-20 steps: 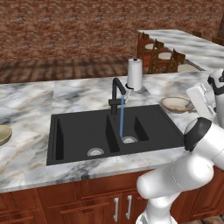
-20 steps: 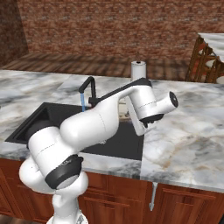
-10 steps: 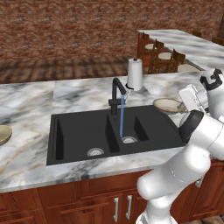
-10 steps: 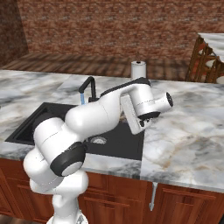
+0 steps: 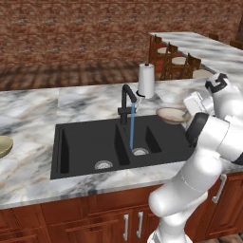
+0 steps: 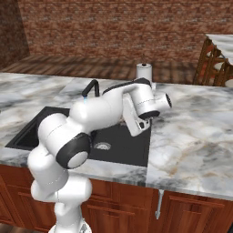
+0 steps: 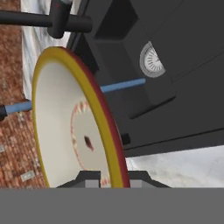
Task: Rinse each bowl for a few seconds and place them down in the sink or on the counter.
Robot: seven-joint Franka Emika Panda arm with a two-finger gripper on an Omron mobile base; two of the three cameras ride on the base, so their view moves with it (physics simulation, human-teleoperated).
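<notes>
A cream-rimmed bowl [image 5: 171, 115] hangs above the right edge of the black sink [image 5: 80, 142], a little to the right of the running water stream [image 5: 132, 128]. My gripper [image 5: 186, 113] is shut on its right rim. In the hand view the bowl [image 7: 65, 122] stands on edge, yellow and red rimmed, clamped between my fingertips [image 7: 89, 178]; behind it lie the stream [image 7: 124, 85] and a steel drain [image 7: 151, 59]. A second, olive-tan bowl [image 5: 4, 144] rests on the marble counter [image 5: 28, 166] at the far left edge.
The black gooseneck faucet [image 5: 127, 97] stands behind the sink's divider, and a white paper-towel roll [image 5: 146, 80] is just right of it. Wooden chairs [image 5: 175, 61] stand by a second counter at the back right. My arm crosses the sink in the right base view [image 6: 104, 109].
My gripper has carried the cream-rimmed bowl leftward from over the right counter to the sink's right edge, closer to the water stream. The olive-tan bowl has not moved.
</notes>
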